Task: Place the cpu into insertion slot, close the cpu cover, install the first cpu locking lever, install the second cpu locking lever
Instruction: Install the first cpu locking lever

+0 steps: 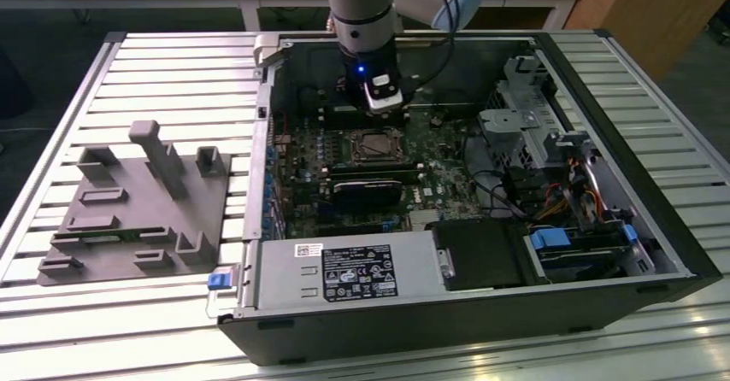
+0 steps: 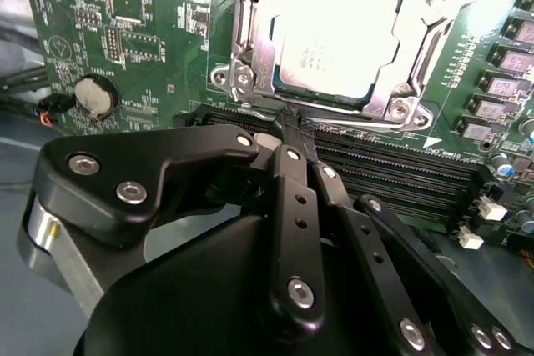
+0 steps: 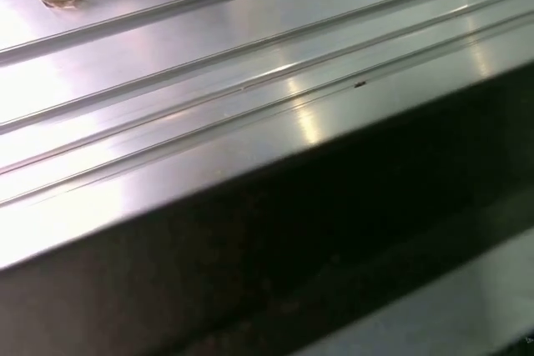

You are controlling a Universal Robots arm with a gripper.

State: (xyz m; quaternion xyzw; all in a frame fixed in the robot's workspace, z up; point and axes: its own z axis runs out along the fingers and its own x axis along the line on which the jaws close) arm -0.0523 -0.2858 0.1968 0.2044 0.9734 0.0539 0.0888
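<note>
Now over the mobo — my gripper [image 2: 288,135] is pinched narrow, fingertips together on nothing, tip just beside the insertion slot's [image 2: 250,64] edge. Cpu [image 2: 342,35] sits in the socket, cpu cover [image 2: 421,39] down around it. Looks like lever stage, by my read. To do it well: stay low, push w/ the tip only — keep off the memory slots [image 2: 392,164] beside.

open computer case [image 1: 638,253] reachable from above, cpu cover [image 2: 250,47] unobstructed, black graphics card [image 1: 365,195] just beside, drive cage [image 1: 519,120] and cables [image 1: 570,193] crowding exterior view's right
</note>
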